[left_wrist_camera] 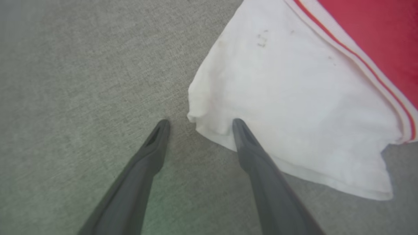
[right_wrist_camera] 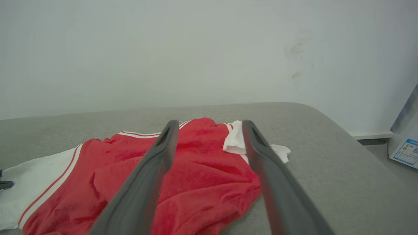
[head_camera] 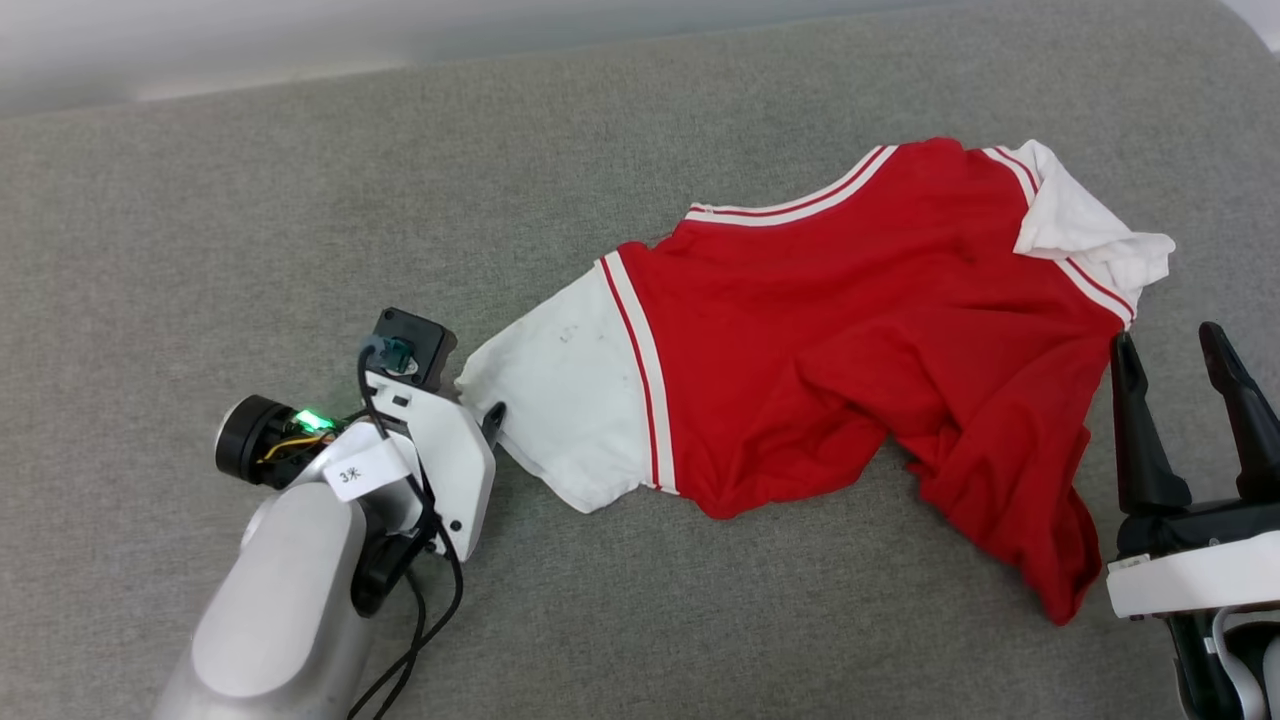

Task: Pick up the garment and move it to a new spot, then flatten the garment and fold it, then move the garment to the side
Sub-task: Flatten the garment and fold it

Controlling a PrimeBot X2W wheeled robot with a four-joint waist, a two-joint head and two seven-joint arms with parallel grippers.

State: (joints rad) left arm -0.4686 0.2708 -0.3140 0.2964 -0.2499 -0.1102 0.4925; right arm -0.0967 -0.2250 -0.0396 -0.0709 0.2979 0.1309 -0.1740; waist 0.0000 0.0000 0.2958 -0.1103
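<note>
Left gripper (left_wrist_camera: 200,121), right gripper (head_camera: 1167,335): both agape, empty. Shirt (head_camera: 800,330) looks limp, light (will sag); pinch sleeve (left_wrist_camera: 277,98) corner between left tips.

A grey woven cushion (head_camera: 300,200) is stretching across nearly the whole head view. Its far edge is running along the top of the frame, where a pale wall (head_camera: 300,40) is showing as a blurred strip. In the left wrist view the same grey weave is covering the left half and the bottom of the frame. In the right wrist view the cushion is curving down at a rounded corner on the right. The wall is taking up the upper half there, carrying faint dark smudges (right_wrist_camera: 295,49) at upper right. At the right edge a white ledge (right_wrist_camera: 372,134) is running along the wall's foot, and a pale package with a blue-and-white label (right_wrist_camera: 405,151) is sitting just beside it.
</note>
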